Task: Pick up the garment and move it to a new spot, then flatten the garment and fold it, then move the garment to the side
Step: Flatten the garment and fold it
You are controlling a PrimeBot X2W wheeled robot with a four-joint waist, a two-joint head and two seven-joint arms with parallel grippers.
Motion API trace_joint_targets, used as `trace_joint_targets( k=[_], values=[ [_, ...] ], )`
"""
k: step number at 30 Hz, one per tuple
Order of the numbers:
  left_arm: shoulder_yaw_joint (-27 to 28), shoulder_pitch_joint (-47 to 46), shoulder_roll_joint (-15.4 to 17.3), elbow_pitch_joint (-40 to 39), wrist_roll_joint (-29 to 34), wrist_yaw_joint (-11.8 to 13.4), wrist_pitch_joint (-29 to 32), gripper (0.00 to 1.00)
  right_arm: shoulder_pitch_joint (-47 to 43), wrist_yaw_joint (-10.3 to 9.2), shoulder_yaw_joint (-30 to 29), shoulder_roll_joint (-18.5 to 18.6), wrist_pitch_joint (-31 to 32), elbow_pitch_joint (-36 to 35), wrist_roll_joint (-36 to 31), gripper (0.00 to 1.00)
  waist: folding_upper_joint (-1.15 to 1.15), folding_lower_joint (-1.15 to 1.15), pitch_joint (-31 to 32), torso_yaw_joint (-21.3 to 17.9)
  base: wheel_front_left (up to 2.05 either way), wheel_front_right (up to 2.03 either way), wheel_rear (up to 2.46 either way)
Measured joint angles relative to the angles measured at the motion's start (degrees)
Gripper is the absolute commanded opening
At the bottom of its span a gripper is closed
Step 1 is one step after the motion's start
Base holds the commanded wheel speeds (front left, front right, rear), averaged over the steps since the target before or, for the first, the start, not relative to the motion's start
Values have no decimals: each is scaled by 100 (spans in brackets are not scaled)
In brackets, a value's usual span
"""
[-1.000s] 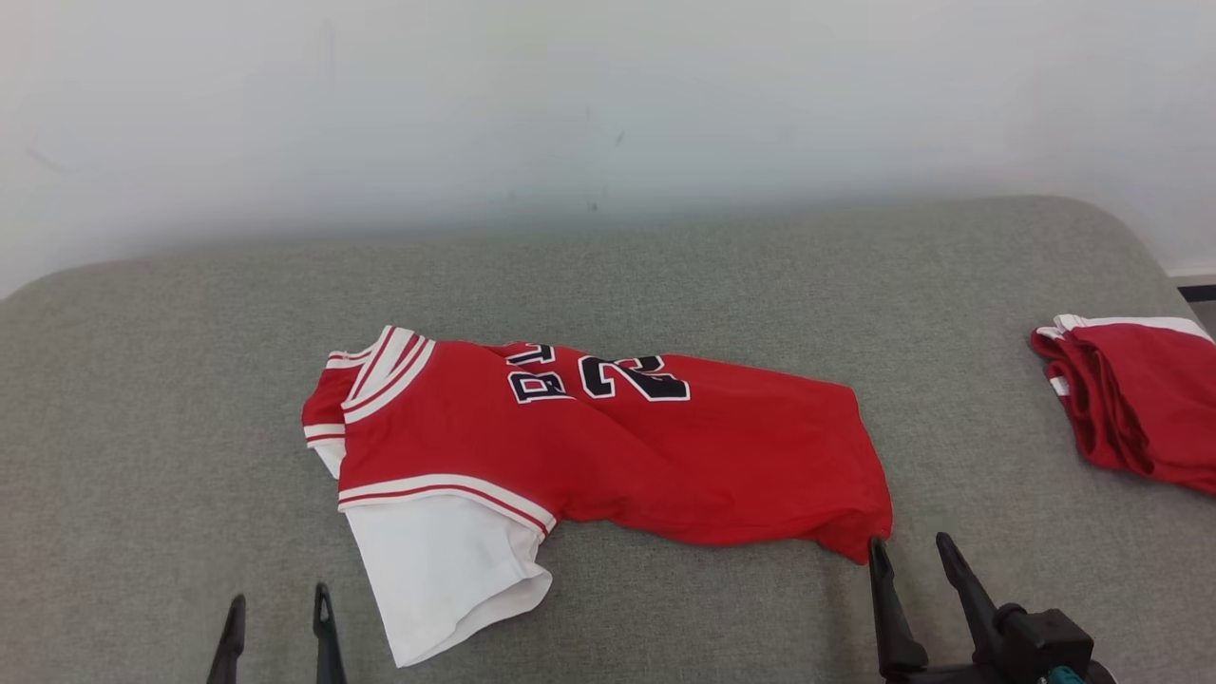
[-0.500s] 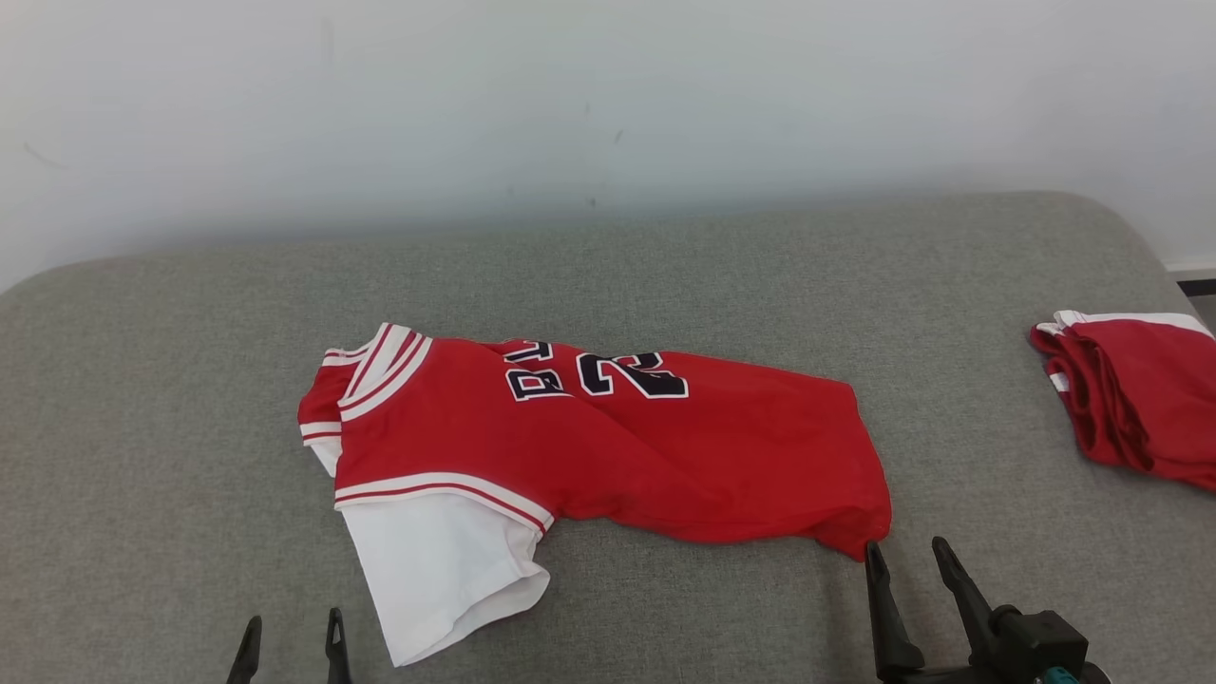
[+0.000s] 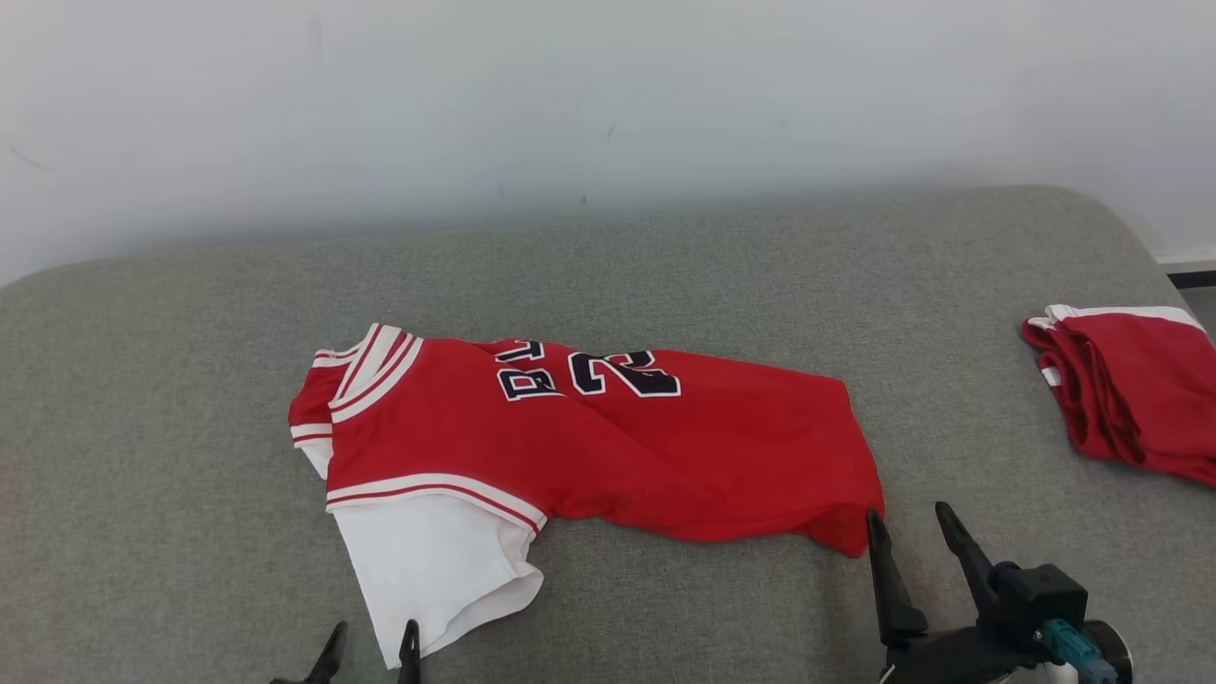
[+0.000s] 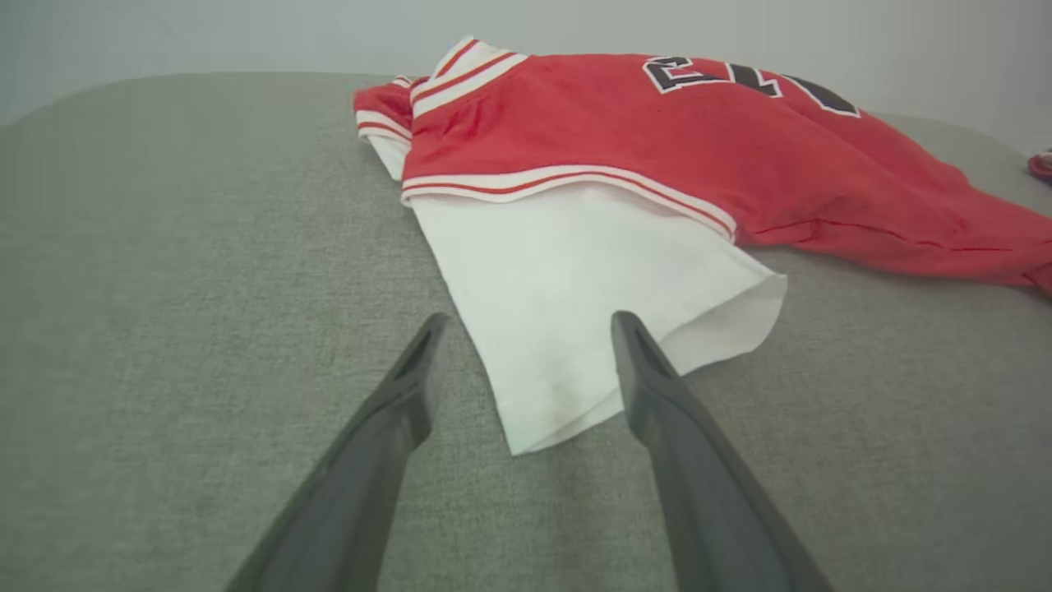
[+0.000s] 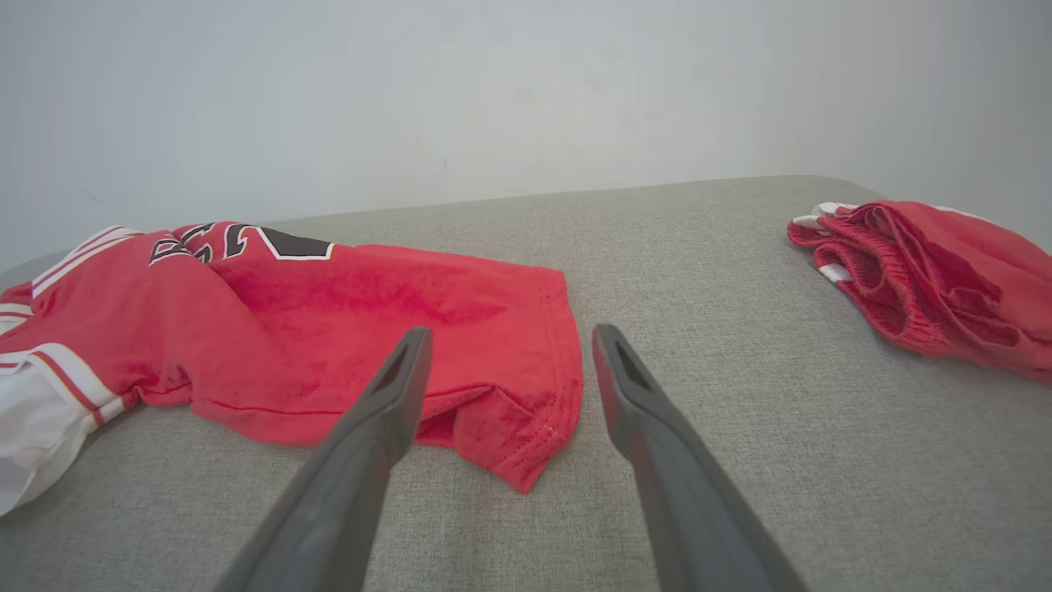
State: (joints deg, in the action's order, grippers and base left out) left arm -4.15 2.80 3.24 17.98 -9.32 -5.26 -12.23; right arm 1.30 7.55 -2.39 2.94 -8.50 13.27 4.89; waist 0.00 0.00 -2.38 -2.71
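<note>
The garment is a red jersey with black numbers, white trim and a white sleeve, lying sideways and partly folded on the grey cushion. My left gripper stands open at the bottom edge, its tips just short of the white sleeve. In the left wrist view the left gripper straddles the sleeve's near corner without touching it. My right gripper is open beside the jersey's red hem corner. The right wrist view shows that gripper with empty jaws framing this corner.
A second red garment with white trim lies bunched at the cushion's right edge, seen too as a red bundle. The grey cushion runs back to a white wall; bare fabric lies left of and behind the jersey.
My left gripper has slid right toward the white sleeve's corner. The right gripper has edged up toward the hem corner. The head camera has shifted slightly.
</note>
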Motion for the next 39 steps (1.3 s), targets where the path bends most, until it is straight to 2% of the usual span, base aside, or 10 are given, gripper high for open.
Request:
trace_joint_targets(
  k=[7, 10, 12, 13, 14, 32, 33, 34, 38, 39],
  values=[
    [-29, -608, 29, 975, -84, 180, 959, 100, 80, 0, 70, 0, 514, -138, -55, 100, 0, 0, -50, -98, 0, 0, 0],
    [3, -791, 36, 1103, -142, 222, 1043, 97, 181, 0, 99, 1, 684, -121, -58, 100, 0, 0, -130, -156, 0, 0, 0],
    [-31, -874, 33, 1132, -165, 172, 1058, 50, 265, 0, 105, 2, 838, -74, -58, 100, 0, 0, -195, -186, 0, 0, 0],
    [-55, -905, 34, 1154, -185, 166, 1087, 36, 300, 0, 100, 0, 922, -34, -57, 100, 0, 0, -228, -197, 0, 0, 0],
    [-85, -925, 37, 1168, -183, 164, 1089, 0, 335, 1, 80, -2, 1038, 30, -56, 100, 0, 0, -260, -205, 0, 0, 0],
    [-285, -1156, 66, 1229, -288, 71, 927, 0, 1196, 1, -424, 1, 2237, 935, -252, 100, 0, 0, -633, 40, 0, 0, 0],
    [-291, -1176, 68, 1227, -288, 71, 921, 0, 1233, 0, -421, 1, 2278, 988, -247, 52, 0, 0, -655, 53, 0, 0, 0],
    [-297, -1195, 70, 1225, -289, 71, 910, 0, 1266, 1, -411, 1, 2320, 1032, -245, 36, 0, 0, -676, 65, 0, 0, 0],
    [-311, -1247, 74, 1215, -301, 82, 879, 0, 1347, 1, -363, 2, 2365, 1129, -146, 0, 0, 0, -745, 108, 0, 0, 0],
    [-315, -1253, 75, 1209, -308, 100, 879, 0, 1351, 1, -345, 0, 2361, 1133, -140, 0, 0, 0, -760, 114, 0, 0, 0]
  ],
)
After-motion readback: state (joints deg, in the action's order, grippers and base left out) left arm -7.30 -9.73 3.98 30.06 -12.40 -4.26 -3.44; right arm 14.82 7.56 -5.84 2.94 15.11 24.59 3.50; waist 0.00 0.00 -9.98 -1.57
